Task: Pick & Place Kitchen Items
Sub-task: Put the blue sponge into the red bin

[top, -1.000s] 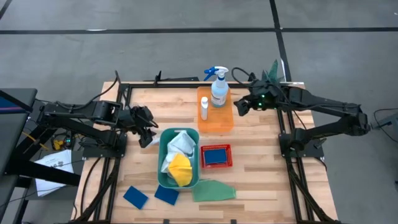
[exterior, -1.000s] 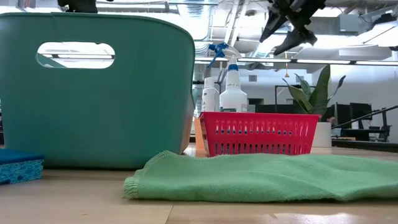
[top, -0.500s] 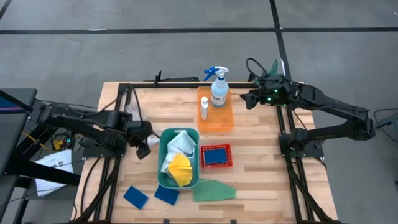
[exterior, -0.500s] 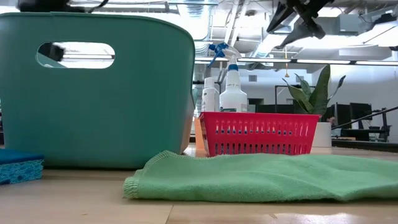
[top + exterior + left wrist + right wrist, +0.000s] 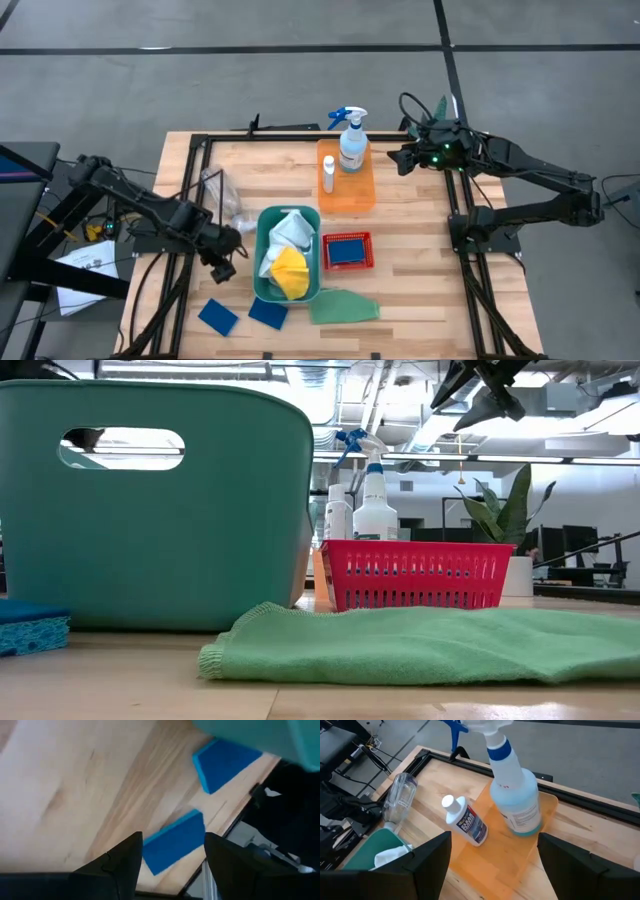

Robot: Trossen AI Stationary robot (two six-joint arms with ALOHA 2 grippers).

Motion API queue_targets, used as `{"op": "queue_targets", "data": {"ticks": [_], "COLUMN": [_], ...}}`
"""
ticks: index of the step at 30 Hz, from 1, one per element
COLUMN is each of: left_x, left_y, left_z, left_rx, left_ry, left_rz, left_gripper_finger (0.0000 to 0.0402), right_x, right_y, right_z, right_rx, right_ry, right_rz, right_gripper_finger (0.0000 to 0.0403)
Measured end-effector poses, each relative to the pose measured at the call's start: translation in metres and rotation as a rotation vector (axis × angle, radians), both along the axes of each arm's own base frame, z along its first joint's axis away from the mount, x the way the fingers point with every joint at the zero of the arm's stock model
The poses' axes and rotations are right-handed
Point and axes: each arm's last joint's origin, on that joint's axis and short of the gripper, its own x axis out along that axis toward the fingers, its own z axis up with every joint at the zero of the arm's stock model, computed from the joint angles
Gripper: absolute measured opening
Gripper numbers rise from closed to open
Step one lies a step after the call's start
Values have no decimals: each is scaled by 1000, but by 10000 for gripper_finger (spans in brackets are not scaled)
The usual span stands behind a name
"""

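Blue sponge (image 5: 172, 841) on the surface (image 5: 420, 280): approach step; left hand (image 5: 170, 857), part-open and empty, must descend and close.

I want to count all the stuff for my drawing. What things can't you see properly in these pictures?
- Blue sponge in the red basket: low view, hidden by its slatted wall.
- Cloths in the teal bin: low view, behind its wall.
- Left gripper: low view, absent.
- Blue sponge: low view, cut by the picture's edge.
- Spray bottle: right wrist view, trigger cut off.
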Motion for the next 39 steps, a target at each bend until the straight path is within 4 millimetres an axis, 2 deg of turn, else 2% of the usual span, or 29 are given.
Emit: {"op": "queue_targets", "data": {"ticks": [6,9,14,19,23,27,33,39], "left_x": [-9,-12,-15,-11,-7,-9,-14,-12], "left_y": [-7,-10,-14,-22,-32,-38,-48,-57], "left_z": [-11,-17,-28,-34,-33,-32,-39,-54], "left_rx": [-35,-47,-55,-114,-146,-84,-31,34], "left_ry": [123,141,121,22,-139,-277,-316,-319], "left_rz": [105,83,42,-2,-115,-270,-452,-619], "left_gripper_finger": [210,210,210,207,189,161,133,139], "right_x": [0,0,0,0,0,0,0,0], "right_y": [0,0,0,0,0,0,0,0], "right_z": [0,0,0,0,0,0,-1,-1], "right_rx": [-6,-8,-11,-11,-10,-10,-6,-6], "right_ry": [4,6,8,8,8,9,13,15], "right_rz": [5,7,9,9,11,11,9,9], "right_gripper_finger": [285,285,285,285,285,285,286,286]}}
